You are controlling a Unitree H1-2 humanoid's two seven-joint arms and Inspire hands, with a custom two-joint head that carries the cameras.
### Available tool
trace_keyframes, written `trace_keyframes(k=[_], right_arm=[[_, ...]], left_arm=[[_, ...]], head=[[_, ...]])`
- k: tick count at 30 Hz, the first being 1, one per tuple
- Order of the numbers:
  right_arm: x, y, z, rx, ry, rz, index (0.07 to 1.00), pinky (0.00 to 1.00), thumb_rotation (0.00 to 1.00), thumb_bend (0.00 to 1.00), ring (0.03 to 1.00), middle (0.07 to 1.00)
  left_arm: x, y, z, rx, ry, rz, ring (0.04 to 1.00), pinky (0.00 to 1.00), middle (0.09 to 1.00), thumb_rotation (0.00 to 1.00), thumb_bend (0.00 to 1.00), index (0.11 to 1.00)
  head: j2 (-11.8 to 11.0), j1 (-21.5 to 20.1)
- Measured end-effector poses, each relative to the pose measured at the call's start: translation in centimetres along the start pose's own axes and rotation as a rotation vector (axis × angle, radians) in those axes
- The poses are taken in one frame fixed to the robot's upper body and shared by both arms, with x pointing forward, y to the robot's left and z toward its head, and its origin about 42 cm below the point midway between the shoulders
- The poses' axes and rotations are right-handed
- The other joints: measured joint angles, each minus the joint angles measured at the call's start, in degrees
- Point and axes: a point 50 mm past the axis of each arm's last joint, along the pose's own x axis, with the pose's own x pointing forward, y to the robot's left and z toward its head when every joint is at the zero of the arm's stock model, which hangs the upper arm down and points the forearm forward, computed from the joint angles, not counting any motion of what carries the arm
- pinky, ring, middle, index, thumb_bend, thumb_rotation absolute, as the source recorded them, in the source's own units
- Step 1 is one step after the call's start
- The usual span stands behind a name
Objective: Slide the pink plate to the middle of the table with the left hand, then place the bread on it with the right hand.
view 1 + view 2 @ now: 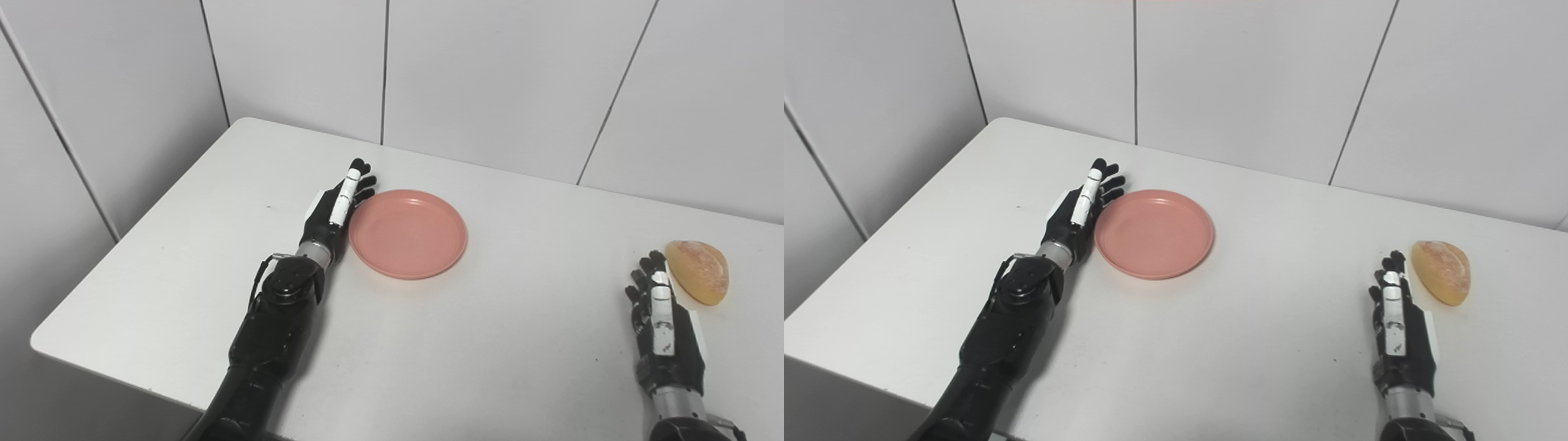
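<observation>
A round pink plate lies flat on the white table, a little left of its middle. My left hand stands on edge against the plate's left rim, fingers straight and open, holding nothing. At the table's right side lies the bread, a golden half-round roll. My right hand rests just left of and nearer than the bread, fingers extended and open, not touching it.
Grey panel walls close the table off behind and on the left. The table's near-left corner and left edge lie well to the left of my left forearm.
</observation>
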Motion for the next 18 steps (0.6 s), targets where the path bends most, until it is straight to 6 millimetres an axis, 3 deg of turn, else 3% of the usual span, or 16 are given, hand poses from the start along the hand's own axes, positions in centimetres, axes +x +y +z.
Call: trace_keyframes(k=[4, 7, 18], right_arm=[[0.0, 0.2, 0.0, -0.009, 0.001, 0.0, 1.0, 1.0, 0.94, 0.75, 1.0, 1.0], [0.0, 0.4, 0.0, -0.007, -0.002, -0.004, 1.0, 1.0, 0.93, 0.75, 1.0, 1.0], [0.2, 2.4, 0.7, -0.001, -0.013, -0.021, 0.983, 1.0, 0.93, 0.77, 1.0, 0.996]], left_arm=[[-0.2, -1.3, -0.1, -0.02, 0.005, -0.018, 0.916, 0.9, 0.912, 1.0, 0.68, 0.909], [-0.2, -1.9, -0.2, -0.006, 0.008, -0.029, 0.907, 0.9, 0.898, 1.0, 0.71, 0.898], [-0.9, -4.8, -0.1, -0.065, 0.035, -0.096, 0.937, 0.95, 0.924, 1.0, 0.66, 0.918]], head=[[0.4, -0.5], [1.0, -2.5], [2.2, -10.6]])
